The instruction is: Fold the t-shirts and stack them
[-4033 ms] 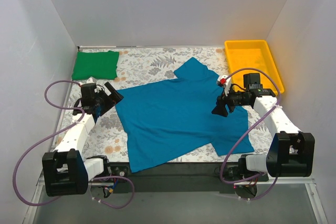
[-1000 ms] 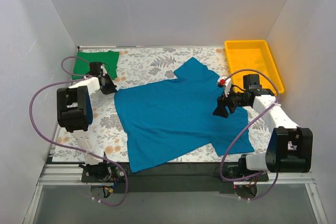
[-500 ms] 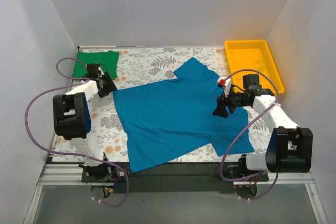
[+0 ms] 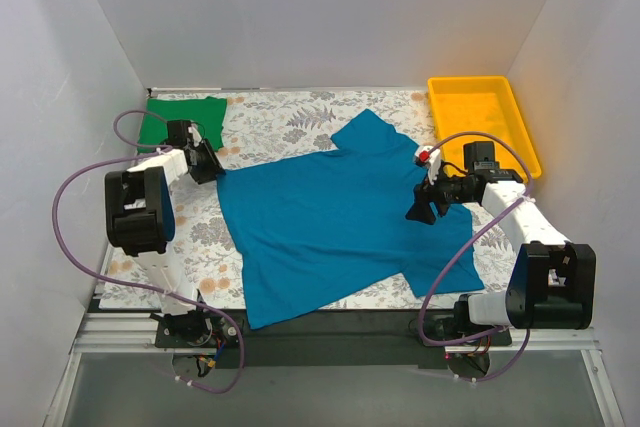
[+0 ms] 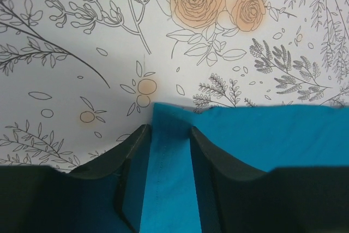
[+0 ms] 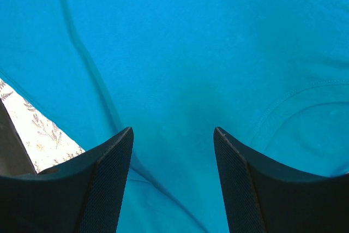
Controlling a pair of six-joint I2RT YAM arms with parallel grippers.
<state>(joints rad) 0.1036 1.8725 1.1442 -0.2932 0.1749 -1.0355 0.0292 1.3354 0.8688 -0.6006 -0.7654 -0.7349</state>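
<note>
Where teal shirt [image 4: 330,227] covers white-walled floral table [image 4: 280,122], left fingers [image 5: 126,156] narrow, right fingers [image 6: 103,184] wide.

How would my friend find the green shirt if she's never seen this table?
Look at the flowery table and go to its far left corner, opposite the yellow tray. The green shirt lies there, just beyond the left hand. It is small and compact, while the blue shirt lies spread wide across the middle.
</note>
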